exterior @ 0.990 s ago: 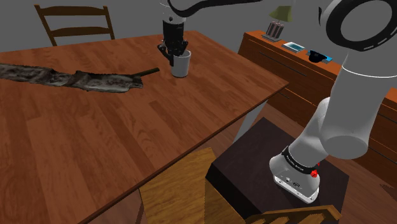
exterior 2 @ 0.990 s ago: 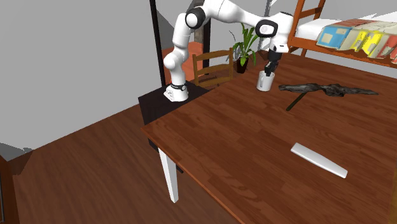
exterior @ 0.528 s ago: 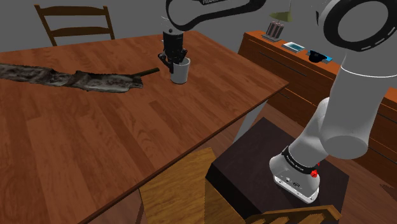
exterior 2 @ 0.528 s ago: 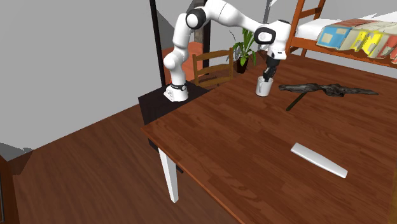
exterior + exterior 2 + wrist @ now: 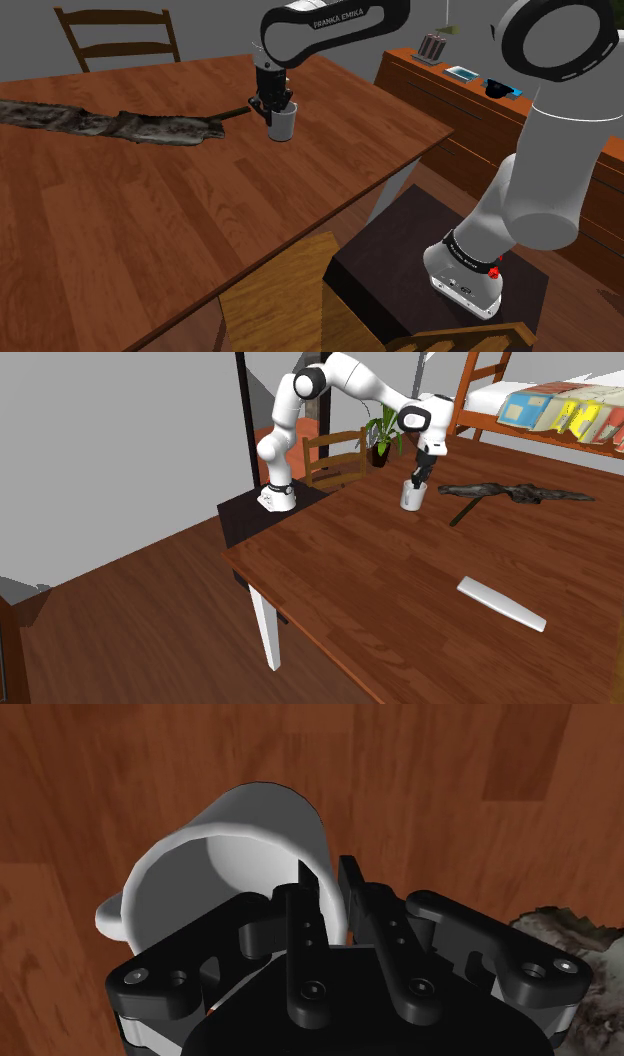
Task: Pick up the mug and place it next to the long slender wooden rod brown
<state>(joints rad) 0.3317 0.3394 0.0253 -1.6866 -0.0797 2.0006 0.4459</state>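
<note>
Fingers [image 5: 303,919] of the gripper [image 5: 325,889] are clamped on the wall of the mug [image 5: 250,824], one inside the rim and one outside. Across the brown table [image 5: 150,230] lies the rod [image 5: 110,124], dark and gnarled, its thin end pointing toward the mug. The mug sits at about four o'clock from that tip, just beside it. Over the last second the arm has carried the mug toward six o'clock in the shoulder view, closer to the tip. Whether its base touches the wood I cannot tell. Placement looks nearly done, with only the release left.
</note>
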